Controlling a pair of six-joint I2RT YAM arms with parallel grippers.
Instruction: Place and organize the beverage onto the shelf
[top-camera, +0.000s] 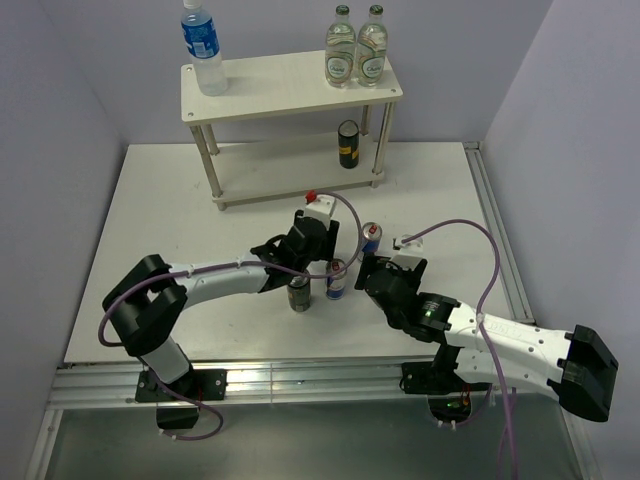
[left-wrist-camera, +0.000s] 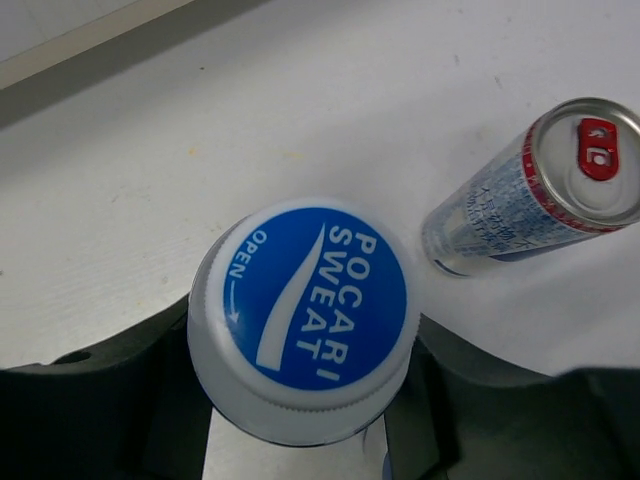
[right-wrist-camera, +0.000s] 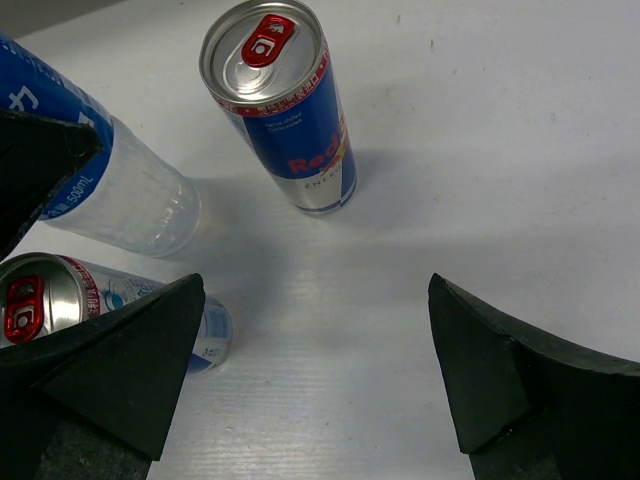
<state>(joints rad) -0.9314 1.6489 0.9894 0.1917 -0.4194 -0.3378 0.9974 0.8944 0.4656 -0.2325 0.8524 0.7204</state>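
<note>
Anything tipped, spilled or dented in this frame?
Nothing stands out. On the shelf, the water bottle, two green-capped bottles and dark can stand upright. On the table, the Red Bull can, pale slim can and second dark can are upright too, as is the Pocari Sweat bottle between the left fingers. No liquid shows.

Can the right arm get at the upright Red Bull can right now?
Likely yes. The right gripper is open, with bare table up to the Red Bull can; the Pocari Sweat bottle and pale can stand off to one side.
</note>
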